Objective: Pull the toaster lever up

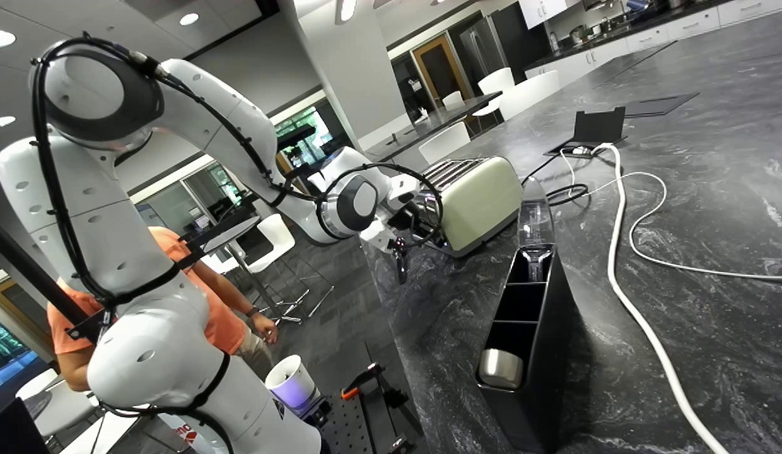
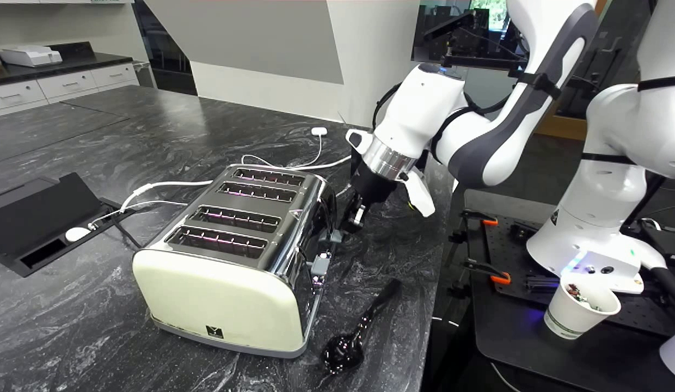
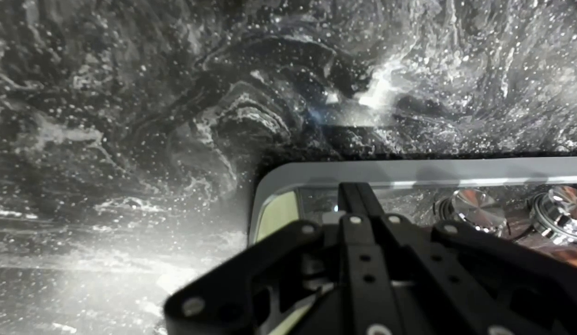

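Note:
The toaster (image 1: 482, 205) has cream side panels and a slotted silver top (image 2: 239, 215). It stands on the dark counter in both exterior views. Two small grey lever tabs show on its silver end: a nearer one (image 2: 320, 265) and a farther lever (image 2: 333, 236). My gripper (image 2: 347, 224) is beside the farther lever. In the wrist view, my gripper's fingertips (image 3: 353, 186) are together with nothing seen between them. A grey tab (image 3: 332, 217) shows just left of the fingers, partly hidden. I cannot tell if they touch. The toaster's grey base rim (image 3: 409, 172) lies beyond the fingertips.
A black ladle (image 2: 343, 351) lies on the counter before the toaster's silver end. A tall black open-topped box (image 1: 558, 353) stands near it. White cables (image 1: 618, 252) run to a pop-up outlet (image 1: 599, 126). Round knobs (image 3: 477, 209) sit right of the fingers.

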{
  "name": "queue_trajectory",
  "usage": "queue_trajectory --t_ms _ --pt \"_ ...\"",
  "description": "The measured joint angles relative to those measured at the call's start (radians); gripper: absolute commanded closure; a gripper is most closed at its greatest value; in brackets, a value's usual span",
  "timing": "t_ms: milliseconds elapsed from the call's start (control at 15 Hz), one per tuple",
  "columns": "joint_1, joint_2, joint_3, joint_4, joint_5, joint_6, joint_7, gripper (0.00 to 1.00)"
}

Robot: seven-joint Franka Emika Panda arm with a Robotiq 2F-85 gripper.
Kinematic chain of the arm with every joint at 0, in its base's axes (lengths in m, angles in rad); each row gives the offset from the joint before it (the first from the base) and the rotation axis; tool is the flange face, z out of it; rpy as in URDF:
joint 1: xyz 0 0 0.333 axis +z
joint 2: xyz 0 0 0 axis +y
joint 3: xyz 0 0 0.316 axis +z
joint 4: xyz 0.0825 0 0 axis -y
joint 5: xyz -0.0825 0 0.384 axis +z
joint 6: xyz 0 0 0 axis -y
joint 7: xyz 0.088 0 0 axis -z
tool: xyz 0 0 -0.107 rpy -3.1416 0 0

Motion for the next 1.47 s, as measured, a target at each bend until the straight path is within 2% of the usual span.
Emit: queue_trajectory --t_ms 667,933,1467 --pt "0.2 0.0 -0.199 0.007 -0.07 -0.001 0.121 1.0" --pt "0.253 0.002 -0.25 0.008 -0.071 -0.004 0.148 1.0" --pt "0.317 0.007 -0.311 0.011 -0.071 -0.005 0.168 1.0"
